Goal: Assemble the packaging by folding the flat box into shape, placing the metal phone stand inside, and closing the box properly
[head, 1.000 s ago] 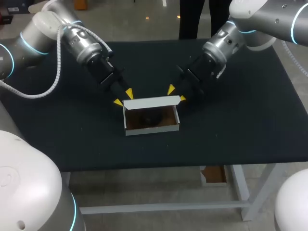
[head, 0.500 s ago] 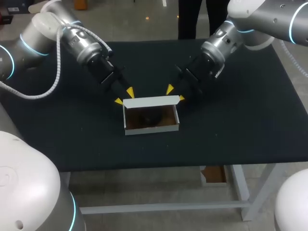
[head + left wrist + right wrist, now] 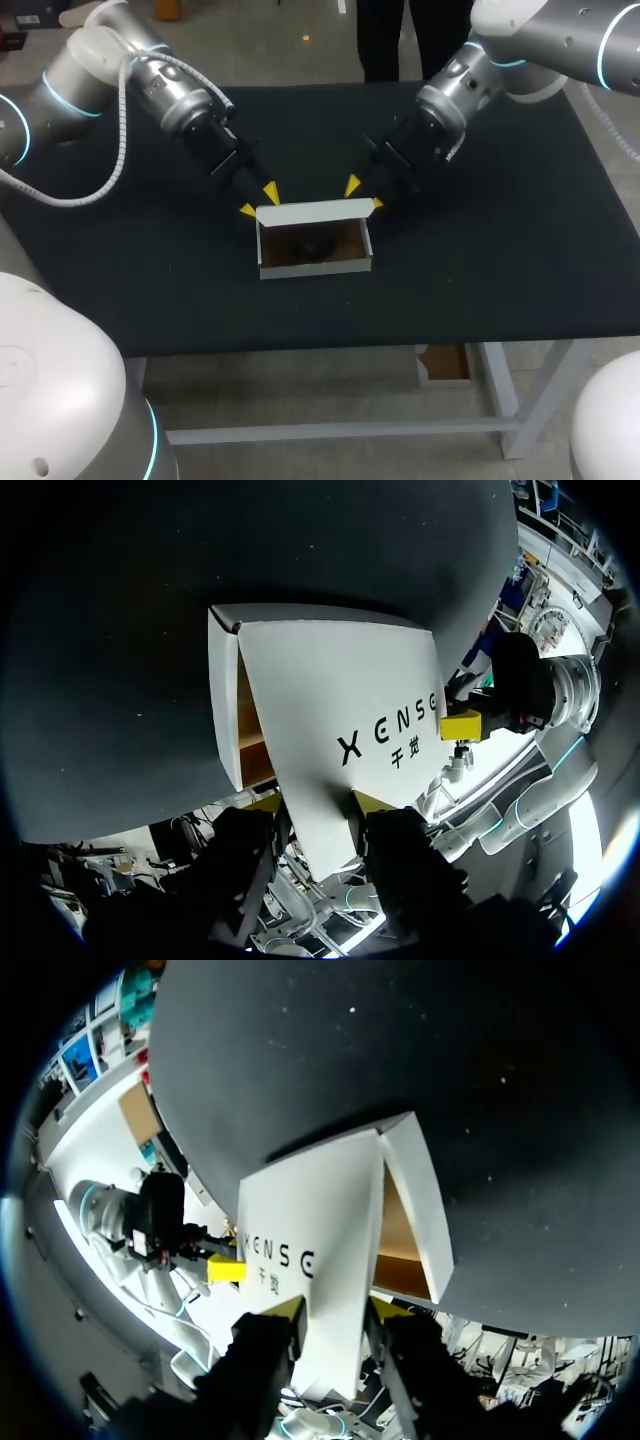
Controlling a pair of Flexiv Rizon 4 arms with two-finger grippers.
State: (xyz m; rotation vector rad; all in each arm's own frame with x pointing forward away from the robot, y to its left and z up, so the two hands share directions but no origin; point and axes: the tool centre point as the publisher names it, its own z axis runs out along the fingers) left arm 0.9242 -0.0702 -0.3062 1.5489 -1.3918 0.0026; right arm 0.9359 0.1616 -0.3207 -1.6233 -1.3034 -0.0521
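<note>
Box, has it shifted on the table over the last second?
No. The box sits at the same spot, just as far from the table's near edge, its lid flap upright as before.

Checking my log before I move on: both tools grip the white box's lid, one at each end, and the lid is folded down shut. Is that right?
Not shut. The left tool and right tool do grip the lid, one at each end, but it stands upright; the head view shows the box open on top.
</note>
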